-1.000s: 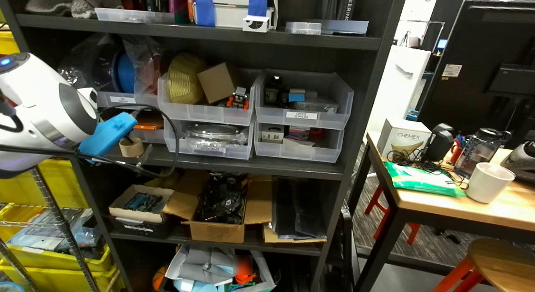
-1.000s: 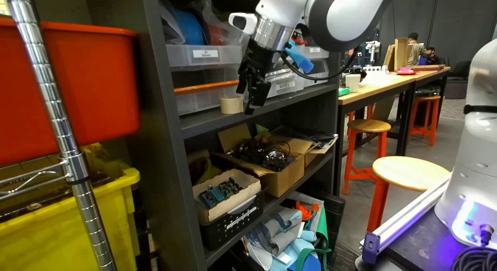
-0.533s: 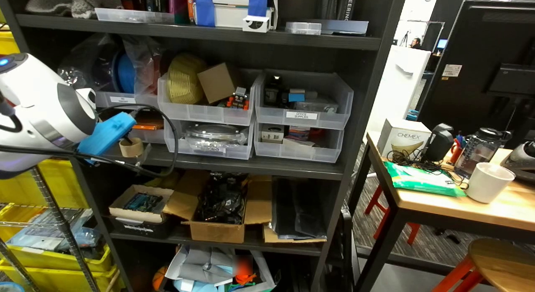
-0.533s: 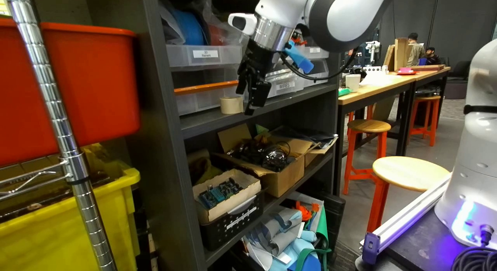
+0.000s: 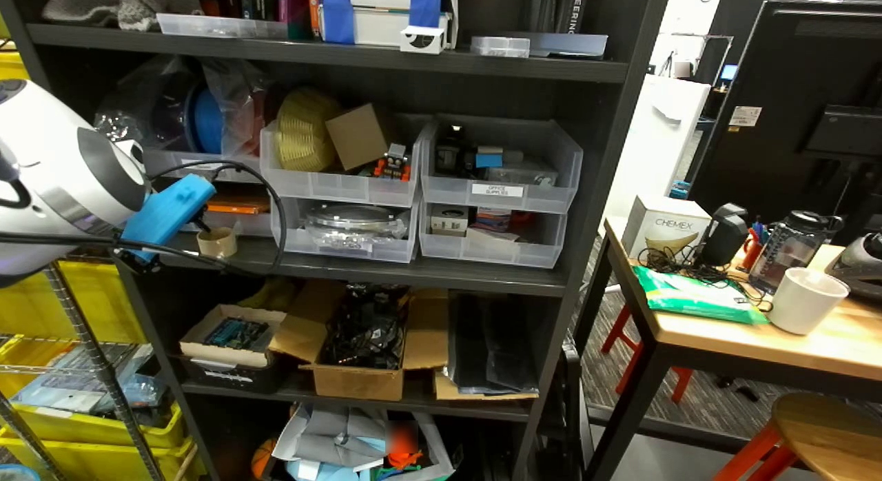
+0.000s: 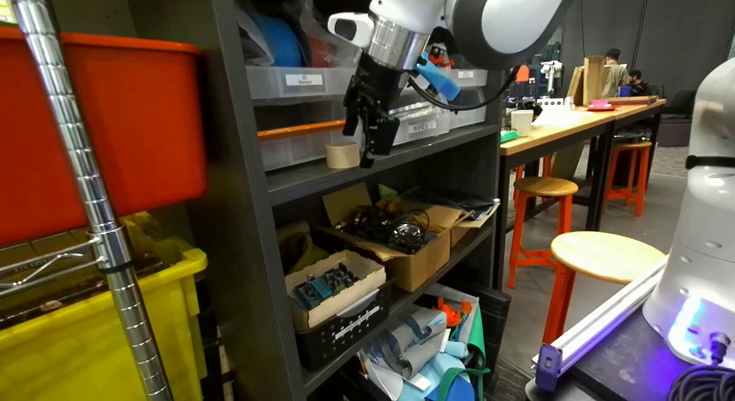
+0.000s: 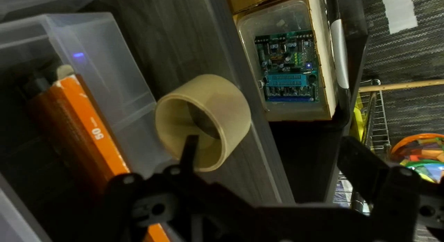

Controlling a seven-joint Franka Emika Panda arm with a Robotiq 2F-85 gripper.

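We see one tan tape roll (image 7: pixel 208 120), the gripper (image 7: pixel 270 142) spread wide and empty beside it.
We read "50" on one orange box (image 7: pixel 92 131). Across the exterior views we read one "3D Filament" label (image 6: pixel 304 80), one "WIRES" label (image 6: pixel 422 127), one "OFFICE SUPPLIES" label (image 5: pixel 497 190) and "CHEMEX" on one carton (image 5: pixel 665 226). The roll rests on the dark shelf (image 7: pixel 173 44); whether one finger (image 7: pixel 189 153) enters its opening, we cannot tell.

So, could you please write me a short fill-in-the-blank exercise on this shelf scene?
1. The gripper stands ____, not shut.
2. In height, the tape roll stands ____ the circuit board.
3. The woven basket is ____ in colour.
4. The box on the table bears the name ____.
Missing words: open; above; yellow; Chemex.
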